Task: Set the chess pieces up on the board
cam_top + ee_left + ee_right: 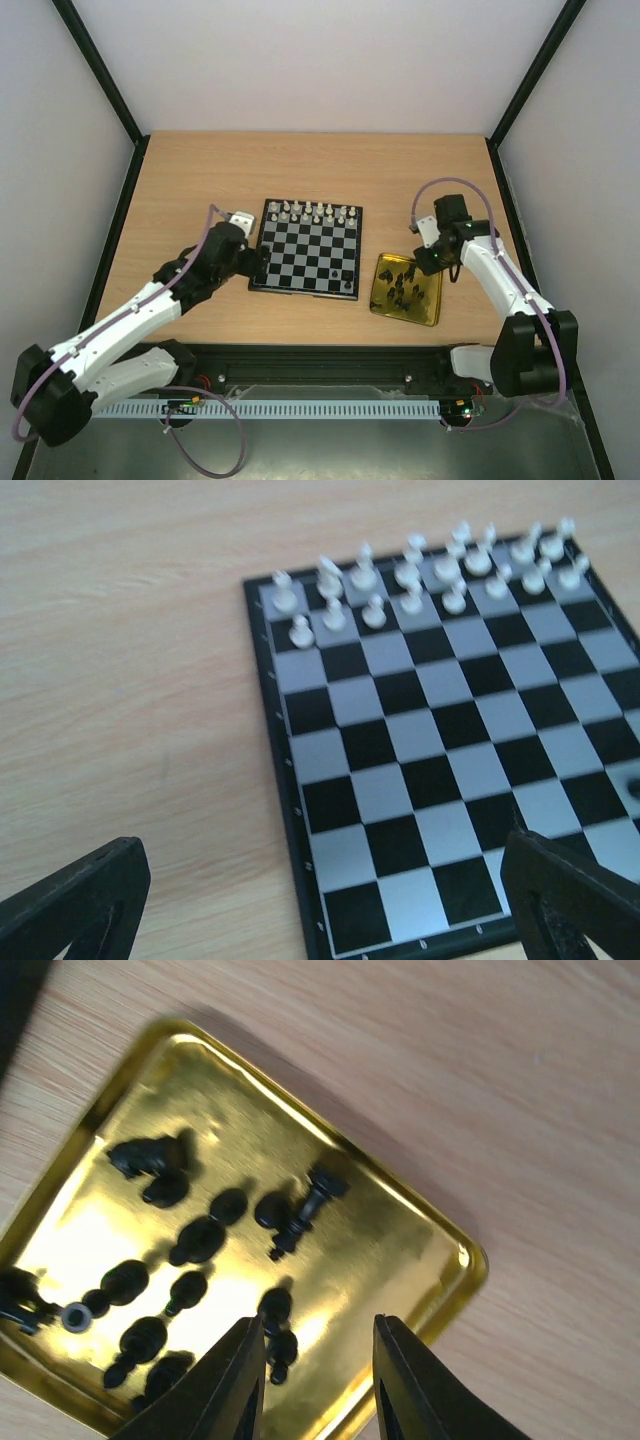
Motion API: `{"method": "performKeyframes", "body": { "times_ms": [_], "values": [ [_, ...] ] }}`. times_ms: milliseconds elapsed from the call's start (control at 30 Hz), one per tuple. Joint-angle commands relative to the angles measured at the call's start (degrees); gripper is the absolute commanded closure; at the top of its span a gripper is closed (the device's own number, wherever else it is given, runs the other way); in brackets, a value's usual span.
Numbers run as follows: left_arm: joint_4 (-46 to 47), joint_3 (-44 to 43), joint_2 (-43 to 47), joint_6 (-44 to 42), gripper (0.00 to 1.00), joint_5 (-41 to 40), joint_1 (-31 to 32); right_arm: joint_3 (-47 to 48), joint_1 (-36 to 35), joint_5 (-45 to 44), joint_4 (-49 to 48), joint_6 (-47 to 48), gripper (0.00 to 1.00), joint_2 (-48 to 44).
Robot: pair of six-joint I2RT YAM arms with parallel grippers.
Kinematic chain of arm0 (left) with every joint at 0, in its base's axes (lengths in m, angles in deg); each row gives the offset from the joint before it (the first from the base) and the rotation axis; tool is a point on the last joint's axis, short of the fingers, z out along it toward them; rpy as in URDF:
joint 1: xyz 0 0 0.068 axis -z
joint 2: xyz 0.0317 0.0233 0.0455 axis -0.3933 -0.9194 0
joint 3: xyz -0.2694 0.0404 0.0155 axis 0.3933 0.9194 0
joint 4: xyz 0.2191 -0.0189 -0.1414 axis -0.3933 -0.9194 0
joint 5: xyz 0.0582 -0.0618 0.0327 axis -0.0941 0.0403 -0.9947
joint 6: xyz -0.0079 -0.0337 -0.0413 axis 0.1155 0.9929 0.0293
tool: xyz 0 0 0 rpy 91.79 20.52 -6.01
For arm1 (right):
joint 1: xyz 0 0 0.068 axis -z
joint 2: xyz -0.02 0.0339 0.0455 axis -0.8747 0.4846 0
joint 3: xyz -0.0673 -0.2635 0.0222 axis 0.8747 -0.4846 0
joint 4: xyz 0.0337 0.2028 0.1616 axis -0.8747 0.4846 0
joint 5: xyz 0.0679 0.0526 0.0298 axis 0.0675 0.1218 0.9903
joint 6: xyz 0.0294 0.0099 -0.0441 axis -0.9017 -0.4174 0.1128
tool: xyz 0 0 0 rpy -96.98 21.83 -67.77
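The board (305, 260) lies flat in the middle of the table. White chess pieces (315, 212) fill its two far rows, blurred in the left wrist view (420, 575). A few black pieces stand near the board's front right corner. More black pieces (200, 1240) lie scattered in the gold tray (380, 1250). My left gripper (320, 920) hovers wide open over the board's (430, 770) near left corner, holding nothing. My right gripper (315, 1360) hangs over the tray, jaws apart and empty, with a black piece (277, 1328) just beside its left finger (235, 1385).
The gold tray (425, 305) sits right of the board, near the table's front edge. Black frame posts and white walls bound the table. Bare wood stretches behind the board and along the left side.
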Motion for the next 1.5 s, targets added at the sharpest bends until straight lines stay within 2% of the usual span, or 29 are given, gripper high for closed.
{"method": "performKeyframes", "body": {
  "times_ms": [0,300,567,933,1467],
  "values": [
    [0.3,-1.0,-4.4,-2.1,0.01,3.3,2.5,-3.1,4.6,2.5,4.2,4.3,0.69,-1.4],
    [1.0,-0.1,-4.3,-1.2,0.01,6.8,3.4,-6.6,5.6,6.0,6.5,7.5,0.66,-0.9],
    [1.2,0.2,-2.1,-2.0,0.01,3.1,3.8,-8.7,5.5,5.5,6.6,10.8,0.68,1.0],
    [1.0,0.2,-3.0,-0.8,0.01,5.1,3.9,-10.3,5.5,3.7,3.2,10.9,0.75,4.5],
    [1.0,0.4,-3.0,-1.3,0.01,3.4,3.9,-11.3,5.5,2.8,-2.3,9.2,0.85,7.7]
  ]
}}
